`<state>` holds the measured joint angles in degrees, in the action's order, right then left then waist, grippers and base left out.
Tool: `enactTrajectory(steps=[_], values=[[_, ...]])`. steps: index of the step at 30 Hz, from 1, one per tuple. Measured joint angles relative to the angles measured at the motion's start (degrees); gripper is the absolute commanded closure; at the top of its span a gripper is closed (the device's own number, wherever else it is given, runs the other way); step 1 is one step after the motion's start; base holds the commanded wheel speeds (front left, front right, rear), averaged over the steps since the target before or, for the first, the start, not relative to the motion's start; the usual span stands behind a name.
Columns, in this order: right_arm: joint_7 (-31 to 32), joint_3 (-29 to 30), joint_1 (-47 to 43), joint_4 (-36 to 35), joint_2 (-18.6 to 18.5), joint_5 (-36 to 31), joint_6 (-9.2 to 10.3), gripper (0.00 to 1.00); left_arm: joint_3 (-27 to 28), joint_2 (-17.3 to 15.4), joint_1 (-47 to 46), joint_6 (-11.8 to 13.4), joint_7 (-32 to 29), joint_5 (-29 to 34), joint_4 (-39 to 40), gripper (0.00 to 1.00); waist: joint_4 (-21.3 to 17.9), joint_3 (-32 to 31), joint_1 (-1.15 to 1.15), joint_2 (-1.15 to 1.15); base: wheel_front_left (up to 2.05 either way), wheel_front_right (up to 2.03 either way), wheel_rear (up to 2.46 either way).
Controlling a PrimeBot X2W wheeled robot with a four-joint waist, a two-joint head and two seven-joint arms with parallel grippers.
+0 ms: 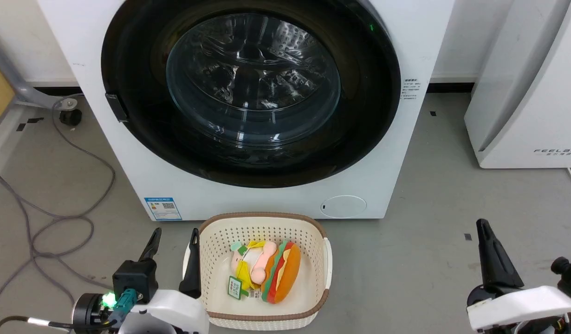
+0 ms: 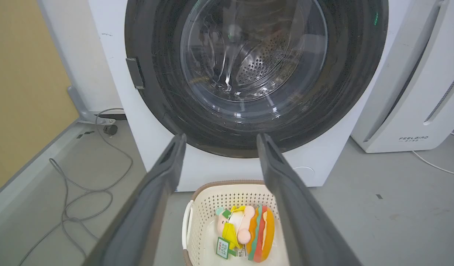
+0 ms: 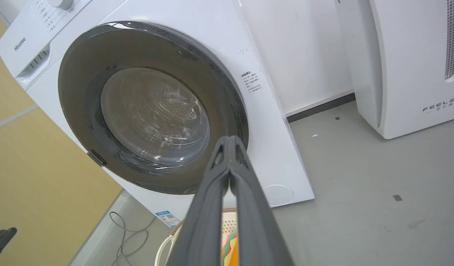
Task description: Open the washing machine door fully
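The washing machine (image 1: 248, 202) is a white front-loader straight ahead. Its door (image 1: 250, 88) is a glossy black ring around a clear glass bowl, lying flat against the front. A small dark latch tab (image 1: 117, 107) sits on the door's left edge. The door (image 2: 249, 55) also faces my left wrist view, and the door (image 3: 153, 111) appears at a slant from the right wrist. My left gripper (image 1: 175, 232) is open and low at the left, well short of the machine, holding nothing (image 2: 221, 136). My right gripper (image 1: 483, 227) is shut and empty at the lower right (image 3: 229, 137).
A cream perforated basket (image 1: 262, 218) with a burger toy and a plush toy stands on the floor directly before the machine. A white FEELBIRD appliance (image 1: 531, 93) stands to the right. Grey cables (image 1: 58, 208) loop over the floor at the left.
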<state>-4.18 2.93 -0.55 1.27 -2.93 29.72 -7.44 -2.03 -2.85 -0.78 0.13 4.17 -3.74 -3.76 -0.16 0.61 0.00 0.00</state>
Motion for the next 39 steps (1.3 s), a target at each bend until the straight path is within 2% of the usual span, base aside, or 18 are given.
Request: enactTrajectory(steps=[8, 16, 25, 32, 39], values=[[-1.0, 1.0, 3.6, 0.9, 0.0, 10.3, 0.00, 1.00, -0.4, 0.0, -1.1, -0.3, 1.0, -0.5, -0.3, 0.00, -0.3, 1.1, 0.00, 0.00, 0.00, 0.00, 0.00], [-2.0, 3.3, 10.7, 5.7, 0.0, 18.2, 0.00, 1.00, -0.4, 0.0, -2.6, -0.8, 2.0, -1.1, -0.5, 0.00, -0.4, 3.2, 0.01, 0.00, 0.00, 0.00, 0.00], [-3.0, 5.2, 22.8, 12.1, -0.1, 21.4, 0.00, 1.00, -0.3, 0.0, -4.3, -1.3, 3.0, -1.6, -0.5, 0.00, -0.3, 5.7, 0.01, 0.00, 0.00, 0.00, 0.00], [-3.9, 6.1, 34.5, 19.2, -2.6, 22.0, 0.01, 1.00, -0.5, 0.0, -6.0, -1.9, 3.8, -2.1, 0.2, 0.00, 0.0, 7.8, 0.01, 0.00, 0.00, 0.00, 0.00], [-1.9, 2.6, 46.3, 27.7, -6.1, 23.4, 0.01, 1.00, -0.7, 0.0, -7.6, -2.3, 4.5, -2.6, 0.8, 0.00, 0.6, 10.2, 0.01, 0.00, 0.00, 0.00, 0.00]])
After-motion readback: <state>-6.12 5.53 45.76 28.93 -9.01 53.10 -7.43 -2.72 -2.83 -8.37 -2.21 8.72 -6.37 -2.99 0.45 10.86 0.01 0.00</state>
